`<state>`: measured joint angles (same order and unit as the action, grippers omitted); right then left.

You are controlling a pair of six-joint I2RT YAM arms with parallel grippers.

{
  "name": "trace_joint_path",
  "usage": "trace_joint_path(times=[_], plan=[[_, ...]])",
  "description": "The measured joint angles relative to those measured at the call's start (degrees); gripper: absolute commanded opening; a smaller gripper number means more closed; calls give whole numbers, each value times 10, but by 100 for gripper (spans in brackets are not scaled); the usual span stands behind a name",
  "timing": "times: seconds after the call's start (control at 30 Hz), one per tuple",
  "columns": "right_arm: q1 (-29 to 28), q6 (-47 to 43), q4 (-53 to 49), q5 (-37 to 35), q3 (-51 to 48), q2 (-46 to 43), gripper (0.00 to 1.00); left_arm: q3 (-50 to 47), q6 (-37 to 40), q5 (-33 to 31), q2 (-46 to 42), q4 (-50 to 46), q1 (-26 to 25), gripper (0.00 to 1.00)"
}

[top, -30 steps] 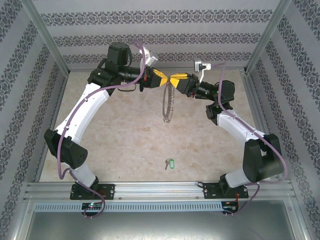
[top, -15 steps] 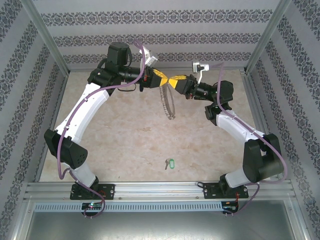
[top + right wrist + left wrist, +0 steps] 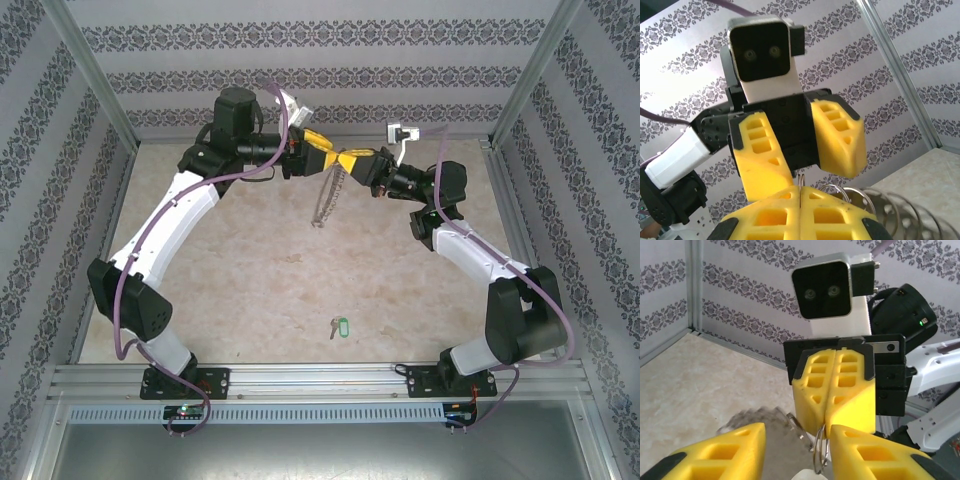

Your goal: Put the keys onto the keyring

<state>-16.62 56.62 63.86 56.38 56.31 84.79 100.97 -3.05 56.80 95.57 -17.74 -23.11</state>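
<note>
Blurred keyring (image 3: 326,196) seemingly hangs from right gripper (image 3: 348,160).

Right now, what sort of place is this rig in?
Probably a lab test cell, not a home: aluminium frame posts, patterned wallpaper panels boxing in a beige tabletop, and a slotted mounting rail at the near edge.

Two arms: left arm (image 3: 175,215), right arm (image 3: 480,255). Two yellow-fingered grippers: left gripper (image 3: 333,160), right gripper (image 3: 347,163). One keyring (image 3: 325,200), far centre. One green-tagged key (image 3: 338,326), near centre.
</note>
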Motion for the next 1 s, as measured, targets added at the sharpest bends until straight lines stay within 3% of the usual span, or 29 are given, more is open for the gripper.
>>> trace_joint_path(times=[0.27, 0.63, 1.0], plan=[[7, 2, 2, -21, 1, 0, 0, -117, -136, -34, -46, 182, 23, 38], [8, 10, 16, -30, 33, 4, 0, -142, -256, -8, -50, 344, 31, 31], [7, 18, 24, -31, 40, 12, 0, -149, -292, 41, -45, 394, 18, 31]])
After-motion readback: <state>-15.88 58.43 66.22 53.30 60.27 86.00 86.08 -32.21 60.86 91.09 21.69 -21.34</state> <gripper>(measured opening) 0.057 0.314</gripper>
